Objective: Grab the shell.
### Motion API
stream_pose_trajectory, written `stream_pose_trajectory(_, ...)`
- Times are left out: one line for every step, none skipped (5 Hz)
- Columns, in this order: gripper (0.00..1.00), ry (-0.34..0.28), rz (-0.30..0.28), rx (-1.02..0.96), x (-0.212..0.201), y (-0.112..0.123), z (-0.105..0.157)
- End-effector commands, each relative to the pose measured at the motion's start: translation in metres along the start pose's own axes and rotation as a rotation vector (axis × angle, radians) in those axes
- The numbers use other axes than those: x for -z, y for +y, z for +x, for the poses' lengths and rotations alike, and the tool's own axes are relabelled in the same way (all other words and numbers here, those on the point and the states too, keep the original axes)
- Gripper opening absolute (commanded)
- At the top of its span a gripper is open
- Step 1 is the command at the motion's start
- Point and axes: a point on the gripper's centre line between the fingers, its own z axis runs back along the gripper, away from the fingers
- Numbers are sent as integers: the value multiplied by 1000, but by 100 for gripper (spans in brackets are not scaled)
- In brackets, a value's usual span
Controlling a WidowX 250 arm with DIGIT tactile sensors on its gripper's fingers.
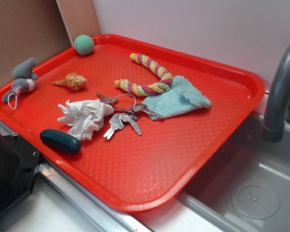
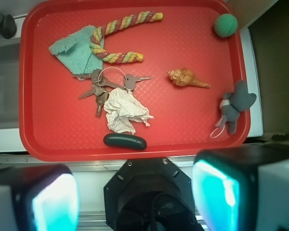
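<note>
Gripper (image 2: pixel 135 197) wide open, holding nothing, fingers (image 2: pixel 216 192) blurred at the bottom of the wrist view, above the tray's near edge. Shell (image 1: pixel 71 81) lies flat on the red tray (image 1: pixel 183 154), left side in the exterior view, tip pointing at the grey plush (image 1: pixel 21 79); touching nothing. Teal ball (image 1: pixel 83 44) sits in the far corner behind it. Crumpled tissue (image 1: pixel 84 117), keys (image 1: pixel 120 118) and dark oval (image 1: pixel 60 141) near the front; rope toy (image 1: pixel 145 77) overlaps the cloth (image 1: pixel 179 99).
</note>
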Motion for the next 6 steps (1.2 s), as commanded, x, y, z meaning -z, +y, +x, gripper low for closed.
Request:
stream_pose_trajectory(100, 0, 0, 0, 0, 0, 0)
stream_pose_trajectory(100, -3, 5, 185, 42, 42, 27)
stream_pose_trajectory(100, -79, -13, 412, 65, 62, 41)
stream_pose_trajectory(100, -129, -99, 638, 96, 80, 62)
stream_pose_trajectory(100, -134, -83, 798, 123, 74, 84)
stream_pose_trajectory(100, -145, -96, 860, 149, 80, 92)
